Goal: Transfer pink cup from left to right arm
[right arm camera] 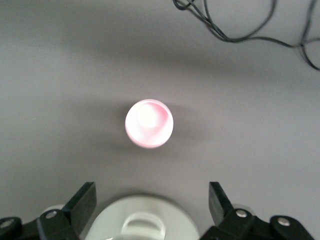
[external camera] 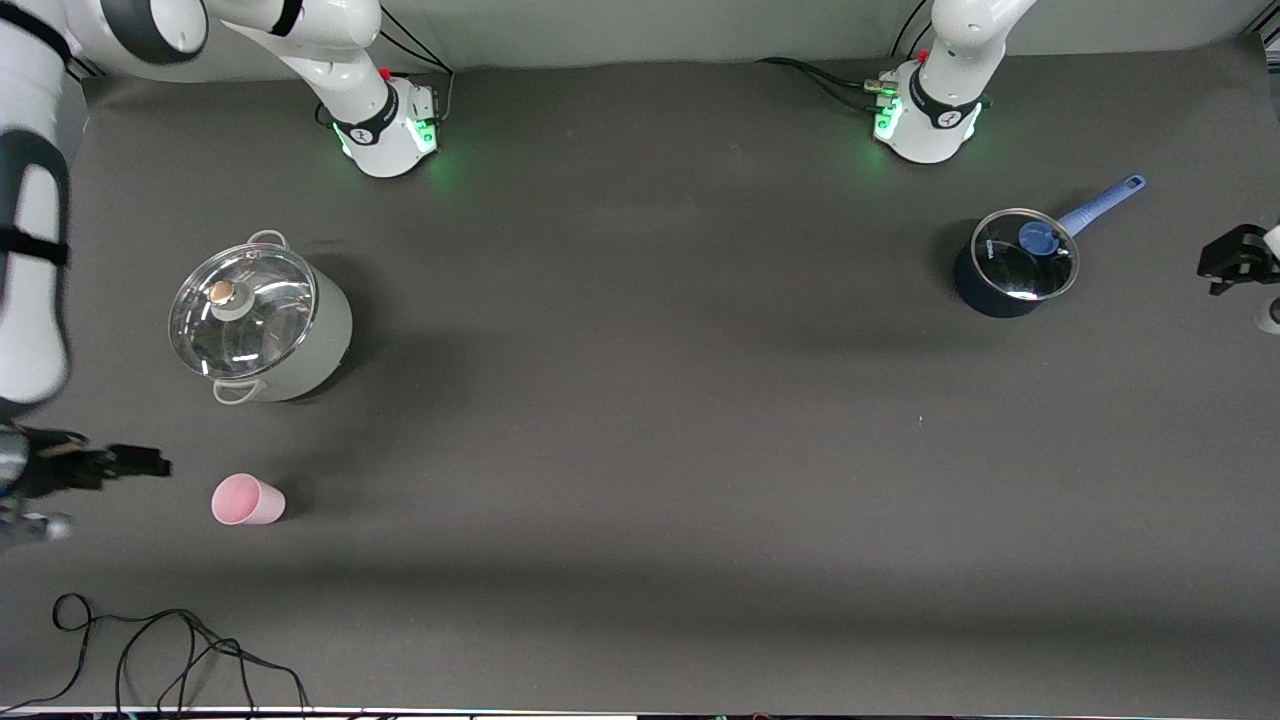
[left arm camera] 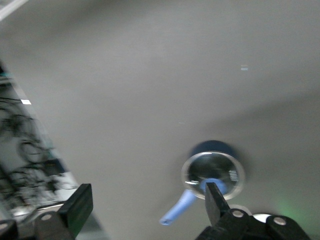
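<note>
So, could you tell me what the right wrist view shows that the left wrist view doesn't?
Only the right wrist view shows the pink cup standing free on the table, the pale pot's lid and the open right gripper. Only the left wrist view shows the blue saucepan with its glass lid and blue handle, and the open left gripper, holding nothing. Both share the dark grey table.

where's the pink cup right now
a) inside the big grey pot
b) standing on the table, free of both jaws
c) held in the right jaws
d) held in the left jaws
b: the pink cup stands on the table, nearer the front camera than the lidded grey pot, while the right gripper is open beside it and the left gripper is open, away at the other end.
</note>
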`<state>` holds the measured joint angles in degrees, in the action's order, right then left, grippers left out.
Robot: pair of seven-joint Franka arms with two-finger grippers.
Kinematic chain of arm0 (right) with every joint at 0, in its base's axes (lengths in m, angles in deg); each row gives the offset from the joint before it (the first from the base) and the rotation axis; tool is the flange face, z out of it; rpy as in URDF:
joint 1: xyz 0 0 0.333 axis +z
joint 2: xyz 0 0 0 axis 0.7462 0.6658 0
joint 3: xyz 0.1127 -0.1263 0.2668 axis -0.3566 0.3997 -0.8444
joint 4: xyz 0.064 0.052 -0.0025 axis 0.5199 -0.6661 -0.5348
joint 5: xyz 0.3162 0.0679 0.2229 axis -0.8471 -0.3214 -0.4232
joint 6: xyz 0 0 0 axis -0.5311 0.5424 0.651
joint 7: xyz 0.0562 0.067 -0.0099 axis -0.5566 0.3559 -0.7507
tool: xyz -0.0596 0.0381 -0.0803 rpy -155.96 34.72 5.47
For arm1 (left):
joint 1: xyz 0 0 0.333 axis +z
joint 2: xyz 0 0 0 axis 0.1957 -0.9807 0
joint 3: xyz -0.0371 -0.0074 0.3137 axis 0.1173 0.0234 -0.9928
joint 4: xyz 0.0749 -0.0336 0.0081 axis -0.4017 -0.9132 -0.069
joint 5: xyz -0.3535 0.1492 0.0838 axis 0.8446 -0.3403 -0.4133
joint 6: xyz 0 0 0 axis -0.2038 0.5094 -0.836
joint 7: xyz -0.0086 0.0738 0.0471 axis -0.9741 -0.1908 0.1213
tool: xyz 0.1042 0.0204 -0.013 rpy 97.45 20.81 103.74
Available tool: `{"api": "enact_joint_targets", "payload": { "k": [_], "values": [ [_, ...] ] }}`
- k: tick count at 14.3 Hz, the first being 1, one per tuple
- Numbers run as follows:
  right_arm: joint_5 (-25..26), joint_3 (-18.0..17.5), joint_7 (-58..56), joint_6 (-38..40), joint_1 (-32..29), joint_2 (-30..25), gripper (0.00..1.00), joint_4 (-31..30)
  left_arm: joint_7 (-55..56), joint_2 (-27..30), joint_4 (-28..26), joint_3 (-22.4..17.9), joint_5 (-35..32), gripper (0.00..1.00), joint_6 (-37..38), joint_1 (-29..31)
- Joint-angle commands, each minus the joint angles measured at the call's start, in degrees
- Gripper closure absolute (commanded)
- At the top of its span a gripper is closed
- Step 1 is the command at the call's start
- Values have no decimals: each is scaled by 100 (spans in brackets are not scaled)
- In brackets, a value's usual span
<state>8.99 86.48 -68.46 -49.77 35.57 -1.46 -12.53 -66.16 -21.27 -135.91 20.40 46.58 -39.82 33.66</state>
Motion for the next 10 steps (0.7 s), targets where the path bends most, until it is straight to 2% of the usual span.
{"api": "enact_joint_targets", "payload": {
  "k": [1,3,6,10],
  "values": [
    [-47,16,423,530,21,-867,0,-293,1093,7,60,-87,954,0,175,154],
    [-73,16,739,557,29,-1324,0,-538,1571,16,-28,-34,1044,0,209,94],
    [-73,-19,811,488,73,-2141,0,-1345,1810,218,-353,106,1053,0,201,93],
    [-82,-10,1003,426,353,-2495,0,-1787,1810,209,-441,124,1509,0,17,172]
  ]
}}
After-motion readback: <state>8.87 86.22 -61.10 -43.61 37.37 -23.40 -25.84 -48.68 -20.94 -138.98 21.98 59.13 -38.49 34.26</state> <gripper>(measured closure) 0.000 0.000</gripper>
